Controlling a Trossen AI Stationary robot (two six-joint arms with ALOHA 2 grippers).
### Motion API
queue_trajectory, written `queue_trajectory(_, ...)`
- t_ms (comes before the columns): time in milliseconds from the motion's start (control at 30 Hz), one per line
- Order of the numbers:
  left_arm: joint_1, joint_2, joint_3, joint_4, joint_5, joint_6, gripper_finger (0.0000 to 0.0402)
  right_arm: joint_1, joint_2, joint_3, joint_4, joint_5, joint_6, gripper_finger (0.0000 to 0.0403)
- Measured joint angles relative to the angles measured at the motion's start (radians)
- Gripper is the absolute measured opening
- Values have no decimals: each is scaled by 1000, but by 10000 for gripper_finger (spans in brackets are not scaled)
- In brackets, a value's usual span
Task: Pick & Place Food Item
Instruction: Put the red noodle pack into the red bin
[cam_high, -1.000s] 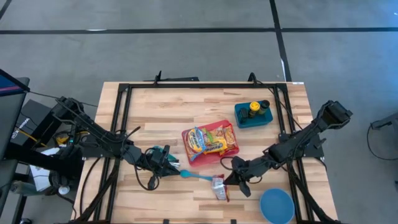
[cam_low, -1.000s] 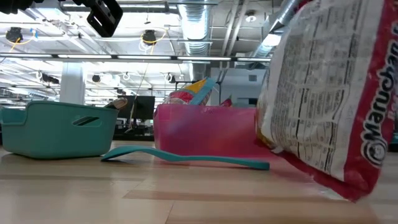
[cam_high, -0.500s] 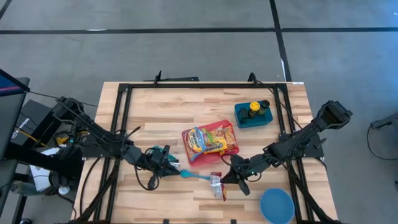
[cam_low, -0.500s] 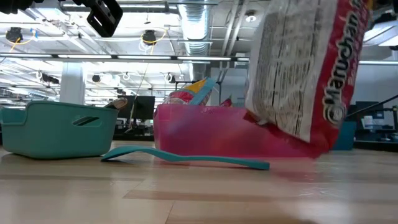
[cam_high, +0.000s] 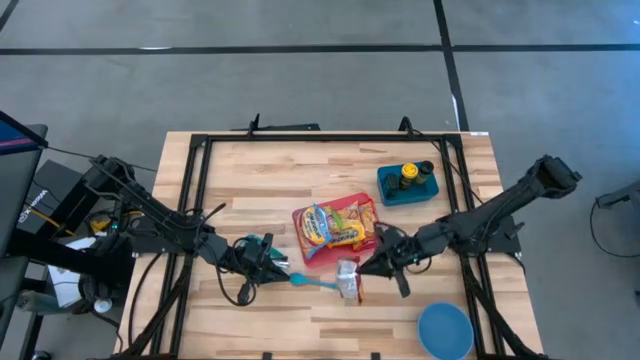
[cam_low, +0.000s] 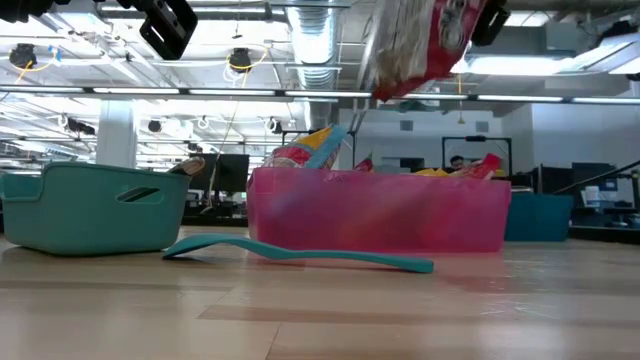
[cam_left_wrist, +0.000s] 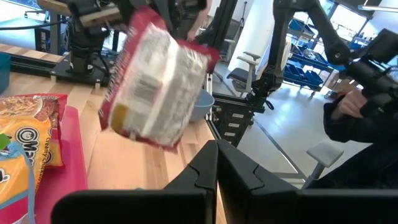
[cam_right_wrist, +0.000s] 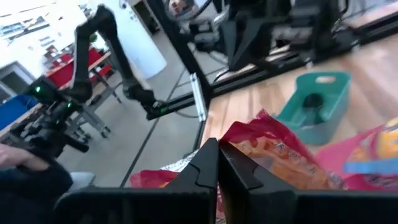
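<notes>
A red-and-white ramen packet (cam_high: 348, 281) hangs in the air just near of the pink bin (cam_high: 371, 243), with my right gripper (cam_high: 365, 268) shut on it. In the low view the packet (cam_low: 425, 40) is high above the bin (cam_low: 380, 210). The left wrist view shows its printed back (cam_left_wrist: 155, 78). The bin holds more noodle packets (cam_high: 335, 226). My left gripper (cam_high: 272, 262) is shut and level at the table's left, beside a teal spatula (cam_high: 312, 283) that lies flat on the wood; it holds nothing. My right gripper pinches the packet's upper edge (cam_left_wrist: 134, 18) between its two fingers, reaching in roughly level from the table's right. The packet hangs tilted below the fingers, lifted clear of the table and the bin.
A dark teal bin (cam_high: 407, 186) with bottles stands at the far right. A blue bowl (cam_high: 445, 330) sits near the front right corner. A light teal basket (cam_right_wrist: 314, 102) stands by the left arm. A person (cam_left_wrist: 360, 118) sits beyond the table.
My right gripper has risen and gone toward the far edge and the pink bin, rolling a little, still shut on the packet. The packet has come up from low over the table to well above the bin's rim.
</notes>
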Motion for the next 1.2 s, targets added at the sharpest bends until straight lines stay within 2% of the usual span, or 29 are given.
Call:
queue_trajectory(300, 0, 0, 0, 0, 0, 0, 0, -129, -127, 0, -170, 1, -9, 0)
queue_trajectory(567, 0, 0, 0, 0, 0, 0, 0, -263, -157, 0, -236, -14, -9, 0)
queue_trajectory(933, 0, 0, 0, 0, 0, 0, 0, -463, -115, -1, -246, -214, -9, 0)
queue_trajectory(1200, 0, 0, 0, 1, 0, 0, 0, -554, -98, 0, -231, -360, -31, 0)
